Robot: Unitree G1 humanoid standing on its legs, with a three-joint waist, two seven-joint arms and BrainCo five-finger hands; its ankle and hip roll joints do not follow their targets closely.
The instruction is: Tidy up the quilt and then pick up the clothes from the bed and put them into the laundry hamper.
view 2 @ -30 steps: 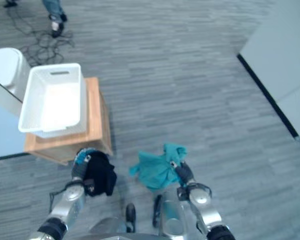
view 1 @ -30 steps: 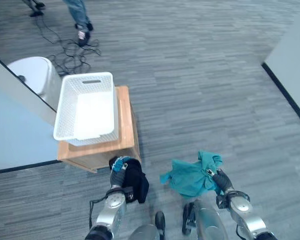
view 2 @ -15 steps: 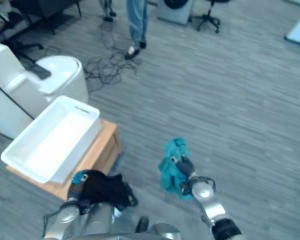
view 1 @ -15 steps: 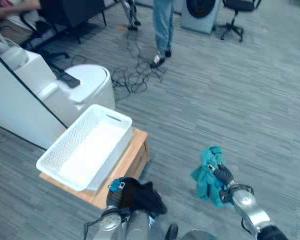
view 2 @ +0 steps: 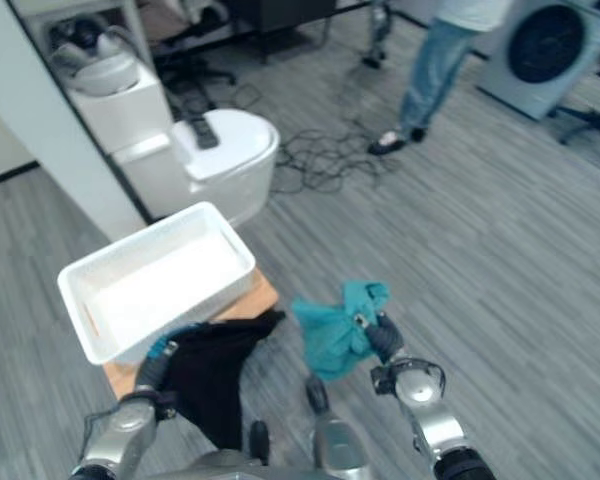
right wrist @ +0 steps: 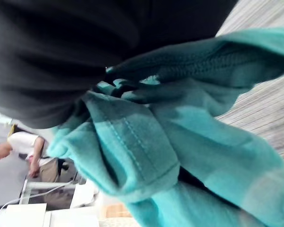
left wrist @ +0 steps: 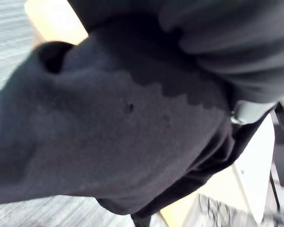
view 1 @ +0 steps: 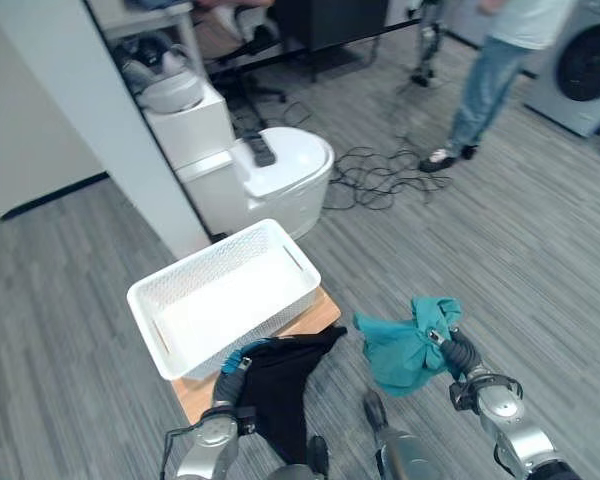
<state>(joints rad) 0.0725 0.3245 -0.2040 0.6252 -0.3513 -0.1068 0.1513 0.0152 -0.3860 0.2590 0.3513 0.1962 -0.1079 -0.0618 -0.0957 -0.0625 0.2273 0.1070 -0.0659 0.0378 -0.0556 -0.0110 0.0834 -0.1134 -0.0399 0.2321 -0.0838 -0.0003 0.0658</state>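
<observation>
Swung out sideways since a second ago, limp black garment (view 1: 280,380) clenched in left hand (view 1: 229,374), crumpled teal cloth (view 1: 405,345) clenched in right hand (view 1: 458,352), white perforated plastic hamper (view 1: 225,295) just ahead; trailing hem may snag the rim.

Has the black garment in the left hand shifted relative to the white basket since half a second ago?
Yes. The black garment, gripped by the left hand, now swings out toward the wooden stand's corner below the white basket, though the camera also moved.
</observation>
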